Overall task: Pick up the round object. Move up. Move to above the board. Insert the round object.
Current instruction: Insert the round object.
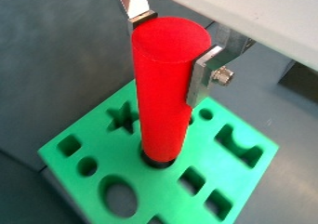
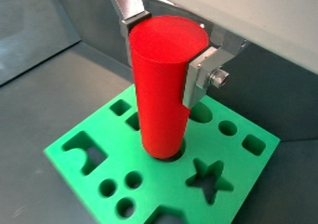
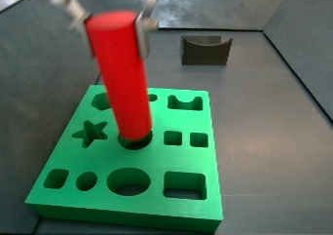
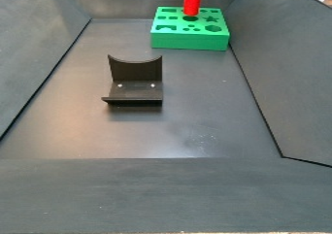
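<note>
Peg (image 1: 165,88) between hand (image 1: 172,44) fingers, just above board (image 1: 87,144).

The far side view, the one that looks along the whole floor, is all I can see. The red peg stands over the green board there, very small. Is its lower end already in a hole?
Observer: No. In both wrist views the round object has its lower end just above a round hole of the board.
Operator: Does the gripper hold it?
Observer: The gripper has its silver fingers against the peg's upper part on both sides.
Operator: Which hole is next to it?
Observer: The star hole, in a side view.
</note>
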